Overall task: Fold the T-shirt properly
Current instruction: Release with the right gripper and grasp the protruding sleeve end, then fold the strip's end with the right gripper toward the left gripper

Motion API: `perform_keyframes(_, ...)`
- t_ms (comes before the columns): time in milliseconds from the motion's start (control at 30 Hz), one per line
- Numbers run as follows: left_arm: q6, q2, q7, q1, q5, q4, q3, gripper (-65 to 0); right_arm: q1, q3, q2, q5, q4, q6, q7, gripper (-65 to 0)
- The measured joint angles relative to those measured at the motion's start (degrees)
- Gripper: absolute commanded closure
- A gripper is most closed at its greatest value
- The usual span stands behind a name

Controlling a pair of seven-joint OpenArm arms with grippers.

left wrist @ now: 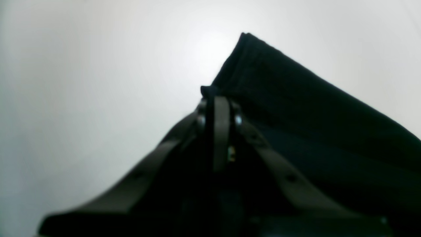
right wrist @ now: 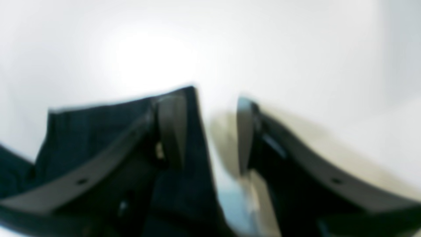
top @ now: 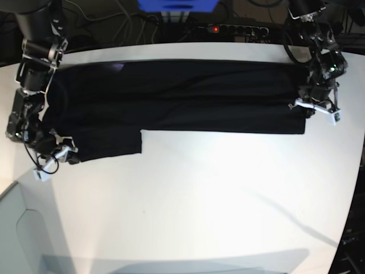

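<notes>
White table (top: pixel 199 200) carries the T-shirt (top: pixel 182 97); cables (top: pixel 131 20) behind.

No text, label, brand, number or sign could be read anywhere in the three views; the T-shirt (top: pixel 182 97) showed only plain black cloth on the counter (top: pixel 199 200).

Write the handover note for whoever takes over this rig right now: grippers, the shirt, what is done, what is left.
Left gripper: shut on the T-shirt, pinching an edge at one end.
Right gripper: jaws apart, cloth lying against one finger, nothing clamped.
T-shirt: flat on the table, plain black side up, folded into a long band; one sleeve sticks out at the right gripper's end.
Done: lengthwise fold.
Left: tuck the sleeve, fold the band across.
</notes>
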Motion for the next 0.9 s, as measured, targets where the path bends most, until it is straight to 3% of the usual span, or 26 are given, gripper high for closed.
perform_keyframes(400, 0.0, 0.0, 0.0, 0.0, 0.0, 0.0, 0.0, -0.5, -0.8, -2.6, -1.4, 1.7, 0.2, 0.0, 1.9, -25.8)
perform_keyframes(500, 0.0, 0.0, 0.0, 0.0, 0.0, 0.0, 0.0, -0.5, -0.8, -5.0, -1.3, 1.8, 0.2, 0.0, 2.3, -19.3)
perform_keyframes(633, 0.0, 0.0, 0.0, 0.0, 0.0, 0.0, 0.0, -0.5, -0.8, -6.8, -2.4, 1.8, 0.2, 0.0, 2.5, -0.4)
perform_keyframes(767, 0.0, 0.0, 0.0, 0.0, 0.0, 0.0, 0.0, -0.5, -0.5, -7.1, -3.1, 1.9, 0.6, 0.0, 1.4, 0.0)
perform_keyframes(900, 0.0, 0.1, 0.0, 0.0, 0.0, 0.0, 0.0, -0.5, -1.3, -7.0, -3.1, -0.6, 7.9, 0.0, -2.8, 0.0)
